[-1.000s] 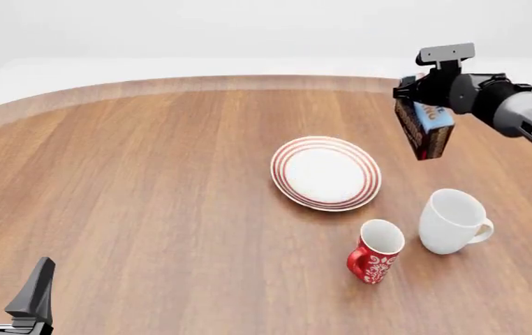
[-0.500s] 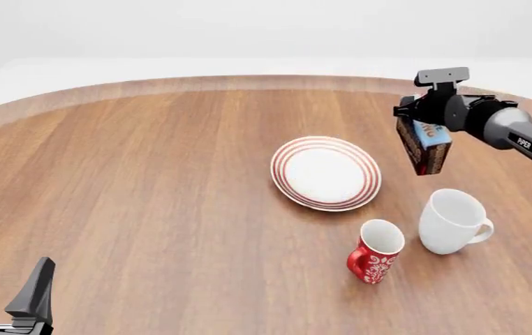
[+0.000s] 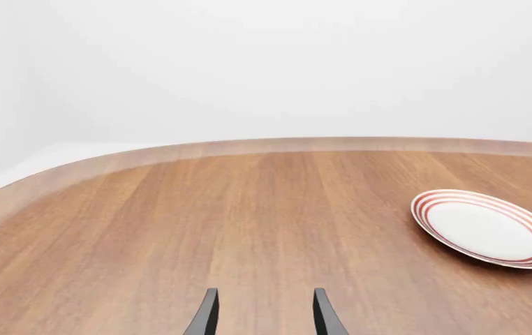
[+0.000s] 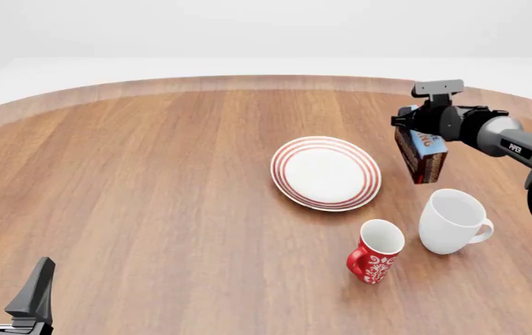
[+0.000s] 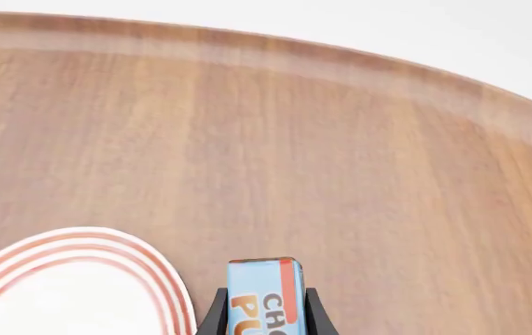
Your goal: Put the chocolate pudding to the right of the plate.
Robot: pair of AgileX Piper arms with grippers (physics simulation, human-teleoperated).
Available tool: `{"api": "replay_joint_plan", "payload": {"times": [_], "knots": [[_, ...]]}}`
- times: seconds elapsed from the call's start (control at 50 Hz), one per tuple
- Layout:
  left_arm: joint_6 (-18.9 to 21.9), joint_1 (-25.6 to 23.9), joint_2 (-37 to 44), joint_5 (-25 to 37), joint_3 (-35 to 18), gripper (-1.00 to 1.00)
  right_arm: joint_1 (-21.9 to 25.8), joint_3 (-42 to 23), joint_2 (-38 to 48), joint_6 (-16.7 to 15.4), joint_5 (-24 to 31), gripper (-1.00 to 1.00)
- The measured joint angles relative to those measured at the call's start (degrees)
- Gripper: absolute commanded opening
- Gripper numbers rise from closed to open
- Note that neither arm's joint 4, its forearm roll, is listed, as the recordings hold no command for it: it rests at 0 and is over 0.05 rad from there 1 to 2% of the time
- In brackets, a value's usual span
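The chocolate pudding [image 4: 422, 155], a small carton with a light-blue top and dark brown sides, hangs tilted just right of the plate [image 4: 326, 172], held low over the wood. My right gripper [image 4: 419, 132] is shut on it from above. In the right wrist view the carton [image 5: 264, 296] sits between the two fingers, with the plate's red-ringed rim [image 5: 79, 276] beside it. My left gripper [image 4: 10, 286] stands open at the front left corner with nothing between its fingers; its fingertips [image 3: 262, 314] show in the left wrist view, far from the plate [image 3: 486, 227].
A plain white mug [image 4: 452, 220] stands in front of the held carton, and a red patterned mug [image 4: 376, 251] stands left of that one, in front of the plate. The round table's far edge [image 4: 247, 82] curves behind.
My right gripper has carried the pudding downward and slightly toward the front, lowering it closer to the table beside the plate. The left arm has not moved.
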Motion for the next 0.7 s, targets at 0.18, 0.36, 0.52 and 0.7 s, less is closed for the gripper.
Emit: {"api": "replay_joint_plan", "payload": {"times": [0.18,0.36,0.52,0.7], "knots": [[0.00,0.00,0.00,0.00,0.00,1.00,-0.62,0.19,0.53,0.11,-0.47,-1.00],[0.00,0.00,0.00,0.00,0.00,1.00,-1.21,0.30,1.08,0.28,-0.95,-1.00],[0.00,0.00,0.00,0.00,0.00,1.00,-1.66,0.46,1.41,0.44,-1.30,-1.00],[0.00,0.00,0.00,0.00,0.00,1.00,-1.92,0.58,1.68,0.53,-1.57,-1.00]]}}
